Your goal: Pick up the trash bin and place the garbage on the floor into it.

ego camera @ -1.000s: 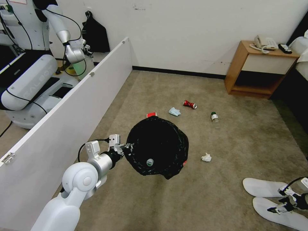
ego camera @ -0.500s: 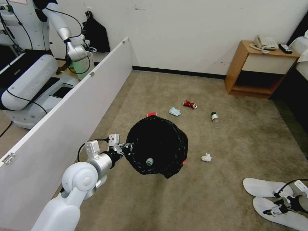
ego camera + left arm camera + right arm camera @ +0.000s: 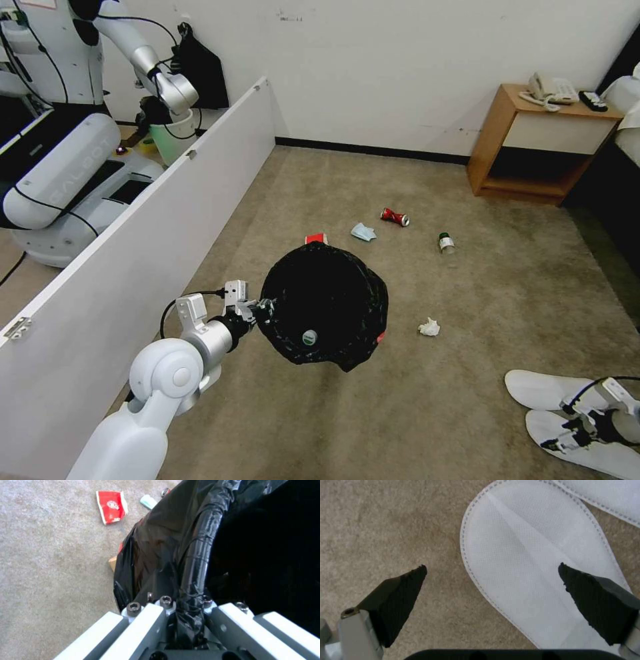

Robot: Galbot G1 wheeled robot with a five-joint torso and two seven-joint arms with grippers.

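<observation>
Beige carpet (image 3: 320, 413) spreads below, litter scattered on it. My left gripper (image 3: 261, 312) stays clamped on the rim of the trash bin (image 3: 323, 307), held aloft. My right gripper (image 3: 491, 580) has sunk lower, fingers wide apart, one over the nearer white slipper (image 3: 533, 567), the other over the carpet beside it; a grasp looks close.

Glossy crinkled black plastic bag (image 3: 173, 542); matt woven white slipper (image 3: 533, 580); rough short-pile carpet (image 3: 386, 530)
</observation>
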